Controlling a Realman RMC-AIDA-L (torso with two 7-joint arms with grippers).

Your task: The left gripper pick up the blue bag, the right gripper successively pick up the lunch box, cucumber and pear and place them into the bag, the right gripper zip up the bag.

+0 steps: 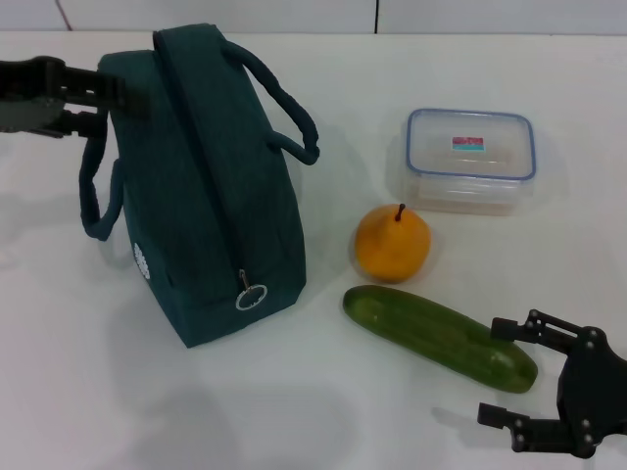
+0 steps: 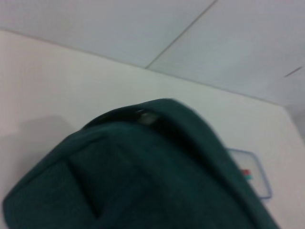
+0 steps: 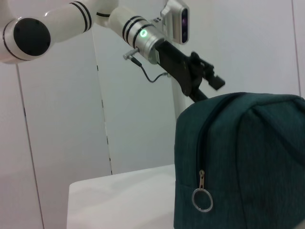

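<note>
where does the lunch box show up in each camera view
Head view: the lunch box sits on the table at upper right, beyond the pear.
Left wrist view: only a corner of it peeks past the blue bag.
Right wrist view: not in it.
Shared landmark: the blue bag appears in all three views.

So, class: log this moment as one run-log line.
left tool: at blue bag | right tool: open by cucumber | bag: unzipped, standing
</note>
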